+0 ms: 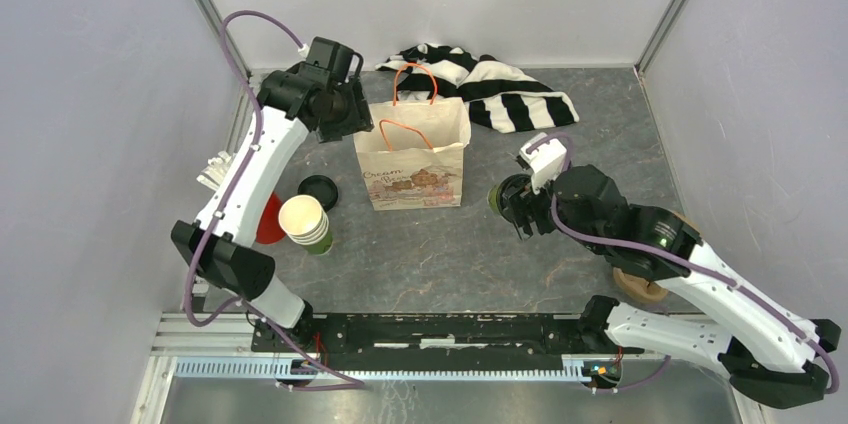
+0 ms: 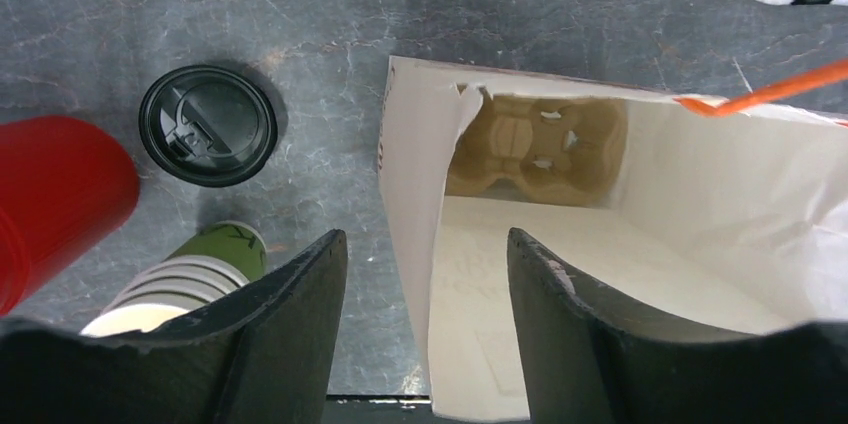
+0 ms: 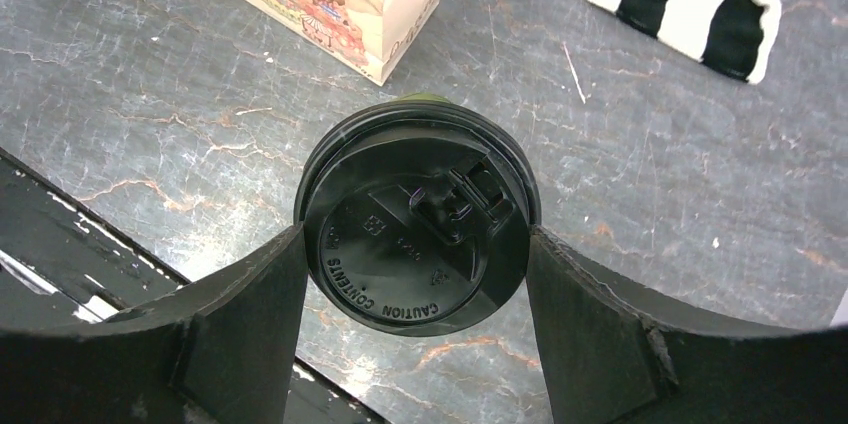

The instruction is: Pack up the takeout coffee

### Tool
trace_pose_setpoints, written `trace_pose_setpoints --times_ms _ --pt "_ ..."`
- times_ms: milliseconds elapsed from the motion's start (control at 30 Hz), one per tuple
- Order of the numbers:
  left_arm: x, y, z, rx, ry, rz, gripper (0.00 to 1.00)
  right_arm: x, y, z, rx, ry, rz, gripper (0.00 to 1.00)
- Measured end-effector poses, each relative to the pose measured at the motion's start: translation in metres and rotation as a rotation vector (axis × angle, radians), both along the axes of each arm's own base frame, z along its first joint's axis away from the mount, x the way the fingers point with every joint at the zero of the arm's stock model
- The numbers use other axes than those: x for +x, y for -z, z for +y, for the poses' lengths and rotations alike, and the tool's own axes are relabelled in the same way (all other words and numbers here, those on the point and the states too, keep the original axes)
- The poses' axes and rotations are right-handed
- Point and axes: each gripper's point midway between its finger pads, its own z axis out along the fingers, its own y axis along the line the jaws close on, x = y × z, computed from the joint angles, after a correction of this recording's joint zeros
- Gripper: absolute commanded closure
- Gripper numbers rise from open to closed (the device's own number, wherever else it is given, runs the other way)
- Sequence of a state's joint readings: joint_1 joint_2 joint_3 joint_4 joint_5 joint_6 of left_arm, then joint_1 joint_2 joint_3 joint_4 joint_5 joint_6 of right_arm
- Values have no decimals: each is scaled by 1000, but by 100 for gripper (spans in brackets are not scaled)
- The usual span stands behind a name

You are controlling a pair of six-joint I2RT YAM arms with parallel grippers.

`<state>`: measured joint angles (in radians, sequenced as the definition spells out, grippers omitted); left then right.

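Right gripper (image 3: 415, 249) is clamped on coffee cup (image 3: 410, 214) beside bag (image 1: 412, 159); left gripper (image 2: 425, 239) is spread over bag wall; cup best kept upright.

- The takeout coffee (image 3: 415, 234) has a glossy black plastic lid with raised lettering.
- The paper bag (image 1: 412, 159) is matt cream printed paper, and its handles are orange cord.
- The cup carrier (image 2: 535, 149) inside it is rough brown moulded pulp.
- The table (image 3: 180, 114) looks like dark grey stone, veined and scuffed.
- The striped cloth (image 1: 500, 89), upper centre, is soft knit.
- The right gripper (image 3: 415, 274) has matt black plastic fingers (image 3: 240, 324) with chipped edges.
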<state>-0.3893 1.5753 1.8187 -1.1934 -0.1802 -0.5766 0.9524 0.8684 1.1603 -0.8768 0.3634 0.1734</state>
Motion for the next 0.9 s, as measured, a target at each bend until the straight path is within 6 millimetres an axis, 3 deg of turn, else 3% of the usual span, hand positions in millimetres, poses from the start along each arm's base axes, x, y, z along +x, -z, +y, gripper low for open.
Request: trace_pose_setpoints --times_ms 167,400,600,733,900 --pt "14 14 -4 23 21 13 47 -3 -12 -4 -11 -40 -42 59" --pt "33 24 -10 42 49 -7 80 -2 -27 -6 -23 -58 -77 62" --pt "42 28 -12 42 81 -76 98 5 -55 -5 -38 -84 -151 64" --pt "34 24 -10 29 107 -164 98 9 -71 -3 -80 -126 -202 65" --pt "6 16 -5 -30 131 -304 98 12 -86 6 -104 -192 -254 65"
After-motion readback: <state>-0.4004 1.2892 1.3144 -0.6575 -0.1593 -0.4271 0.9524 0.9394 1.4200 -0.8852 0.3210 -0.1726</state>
